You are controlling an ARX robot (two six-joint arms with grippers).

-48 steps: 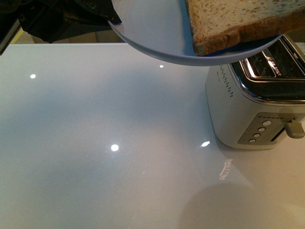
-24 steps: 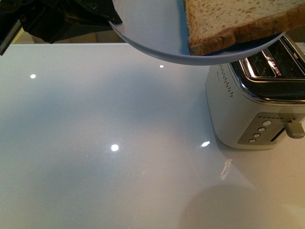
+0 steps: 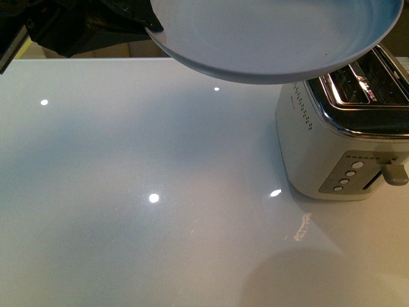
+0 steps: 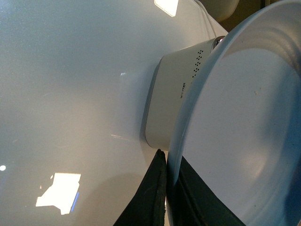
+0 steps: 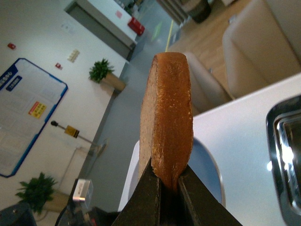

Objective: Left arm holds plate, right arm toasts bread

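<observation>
The pale blue-grey plate [image 3: 268, 32] hangs empty in the air at the top of the front view, above the table and partly over the toaster [image 3: 345, 141]. My left gripper [image 3: 137, 22] is shut on the plate's rim at its left; in the left wrist view the black fingers [image 4: 153, 197] pinch the rim of the plate [image 4: 249, 136]. My right gripper [image 5: 168, 188] is out of the front view. In the right wrist view it is shut on the bread [image 5: 167, 127], held edge-on and upright above the plate [image 5: 207, 160]. The bread does not show in the front view.
The cream toaster with chrome top slots [image 3: 367, 86], buttons and a side lever [image 3: 396, 173] stands at the right of the glossy white table [image 3: 140, 192]. It also shows in the left wrist view [image 4: 178, 94], and its chrome edge [image 5: 282, 155] in the right wrist view.
The bread slice that lay on the plate has been lifted up out of the front view. The plate and left gripper have stayed in place.
</observation>
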